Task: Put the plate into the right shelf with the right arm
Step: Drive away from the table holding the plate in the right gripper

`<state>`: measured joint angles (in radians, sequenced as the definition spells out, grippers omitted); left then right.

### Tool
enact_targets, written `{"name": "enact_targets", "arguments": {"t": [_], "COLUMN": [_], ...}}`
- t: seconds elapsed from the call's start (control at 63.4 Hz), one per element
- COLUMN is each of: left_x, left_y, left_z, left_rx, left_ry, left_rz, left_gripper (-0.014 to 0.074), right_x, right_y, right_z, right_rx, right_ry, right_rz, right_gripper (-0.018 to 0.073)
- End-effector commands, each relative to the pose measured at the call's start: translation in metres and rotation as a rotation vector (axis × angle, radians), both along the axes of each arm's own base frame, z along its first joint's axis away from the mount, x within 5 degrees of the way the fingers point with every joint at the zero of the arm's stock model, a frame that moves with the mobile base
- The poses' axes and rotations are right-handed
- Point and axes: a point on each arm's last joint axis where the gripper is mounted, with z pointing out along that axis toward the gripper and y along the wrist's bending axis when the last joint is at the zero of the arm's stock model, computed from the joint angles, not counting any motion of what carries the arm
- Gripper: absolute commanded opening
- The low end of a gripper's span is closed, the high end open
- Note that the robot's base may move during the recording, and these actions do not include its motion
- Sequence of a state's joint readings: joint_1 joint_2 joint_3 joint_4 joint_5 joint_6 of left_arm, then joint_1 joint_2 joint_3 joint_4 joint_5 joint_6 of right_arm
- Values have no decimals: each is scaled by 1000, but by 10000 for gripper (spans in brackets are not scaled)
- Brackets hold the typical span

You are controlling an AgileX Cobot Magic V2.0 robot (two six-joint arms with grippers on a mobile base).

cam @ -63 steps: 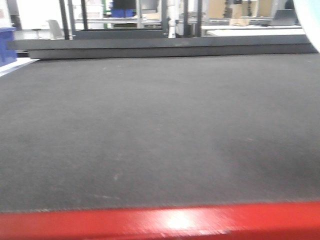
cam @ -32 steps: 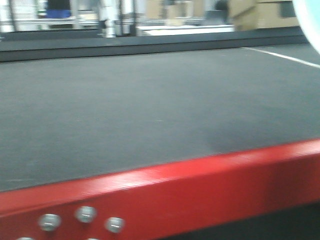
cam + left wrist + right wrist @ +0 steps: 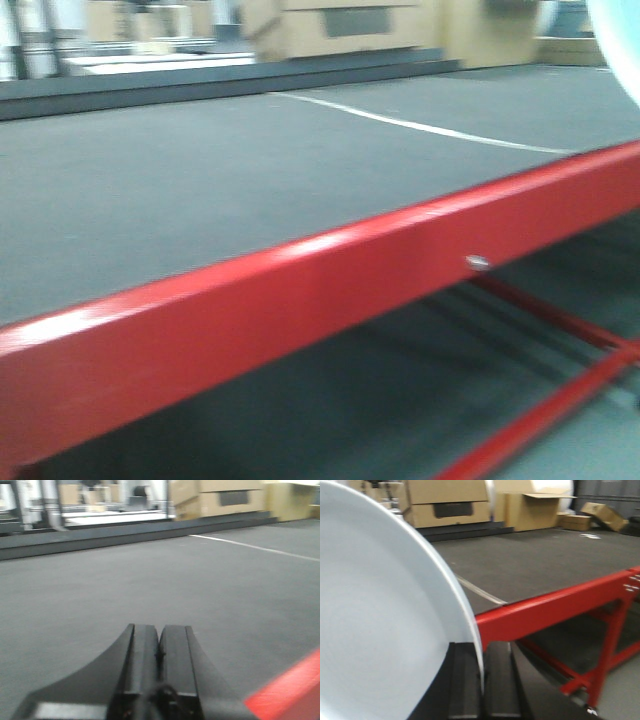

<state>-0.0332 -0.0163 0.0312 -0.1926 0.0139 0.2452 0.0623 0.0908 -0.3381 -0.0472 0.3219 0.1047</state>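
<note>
The pale white plate (image 3: 380, 620) fills the left of the right wrist view, standing on edge, its rim pinched between the black fingers of my right gripper (image 3: 482, 680), which is shut on it. A sliver of the plate (image 3: 618, 45) shows at the top right corner of the front view. My left gripper (image 3: 159, 645) hovers over the dark table top, shut with nothing between its fingers. The right shelf is out of view.
A red-framed table (image 3: 300, 290) with a dark grey top runs diagonally across the front view, and its red legs (image 3: 605, 645) show on the right. A white strip (image 3: 420, 125) lies on the top. Cardboard boxes (image 3: 450, 500) stand at the back of the table.
The whole view has swung to the right: the table's red edge went from level to diagonal, the far racks slid off left, and cardboard boxes and the table's underside came into view.
</note>
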Motion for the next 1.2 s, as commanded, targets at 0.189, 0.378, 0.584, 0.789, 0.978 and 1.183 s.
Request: {"name": "enact_targets", "arguments": {"t": [0.189,0.378,0.584,0.789,0.978,1.183], "left_x": [-1,-1,-1,-1,-1,-1], "left_y": [1,1,1,1,1,1], "left_z": [5,5,5,5,5,5], "left_rx": [-11,-11,-11,-11,-11,-11], "left_ry": [-83,-83,-83,-83,-83,-83], "left_rz": [11,11,11,11,11,11], "left_gripper": [-47,-47,-47,-47,-47,-47], "right_x": [-2,-2,-2,-2,-2,-2], "right_y": [0,0,0,0,0,0], "right_z": [18,18,18,18,18,18], "right_rx": [-11,-11,-11,-11,-11,-11], "right_ry": [-111,-111,-111,-111,-111,-111], "right_rz": [-4,-4,-4,-4,-4,-4], "right_gripper": [54,54,54,54,54,54]}}
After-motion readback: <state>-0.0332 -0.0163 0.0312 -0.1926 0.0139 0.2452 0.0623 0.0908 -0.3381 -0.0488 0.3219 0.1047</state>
